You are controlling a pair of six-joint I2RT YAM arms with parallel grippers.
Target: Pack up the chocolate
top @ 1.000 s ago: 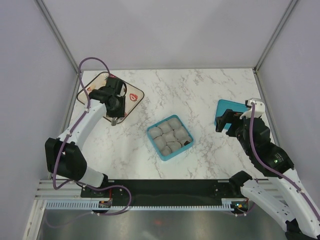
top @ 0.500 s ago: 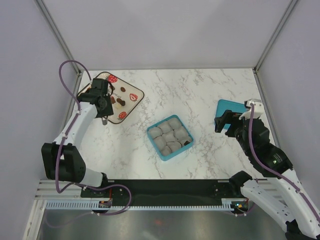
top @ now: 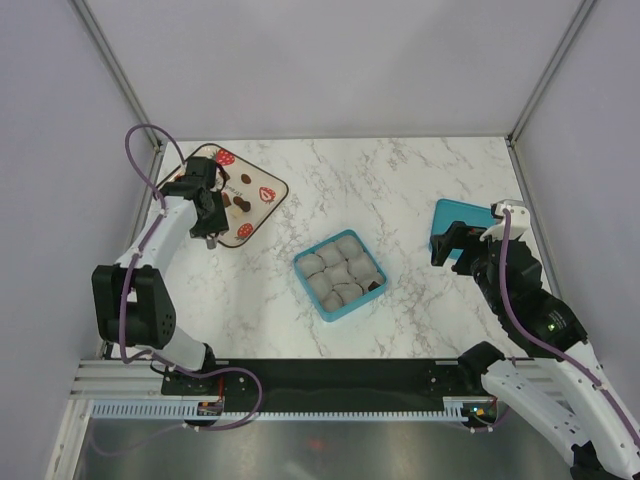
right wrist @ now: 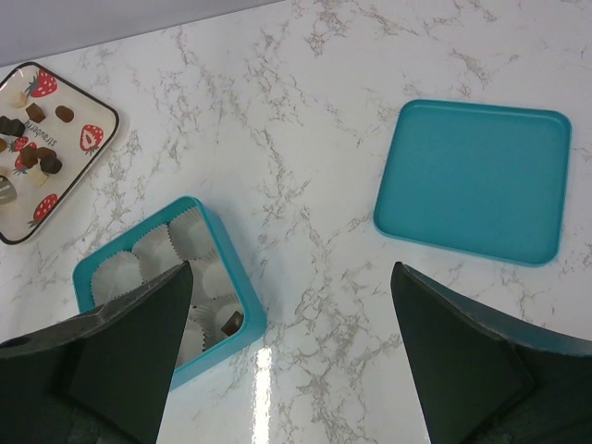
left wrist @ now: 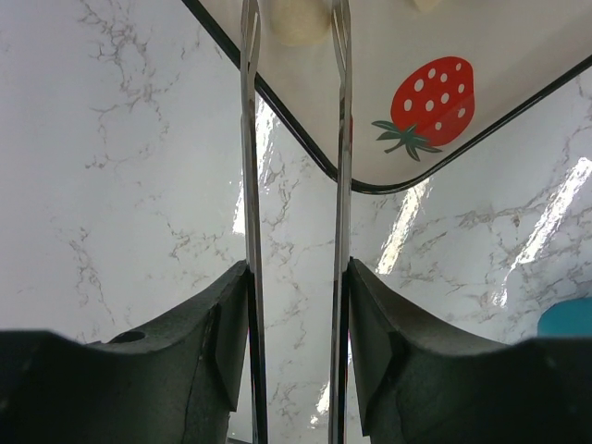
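Chocolate [left wrist: 298,23], cream piece, between half-parted fingers [left wrist: 248,139] of left hand [top: 211,237] for pickup, grip unclear; right hand [right wrist: 291,277] spread empty, on standby.

Dark, light-brown and cream chocolate pieces [right wrist: 37,159] lay loose on a plate [right wrist: 67,163] at the desk's [top: 400,190] far-left corner. One dark piece [right wrist: 233,322] sat in the box [right wrist: 227,350] mid-desk.
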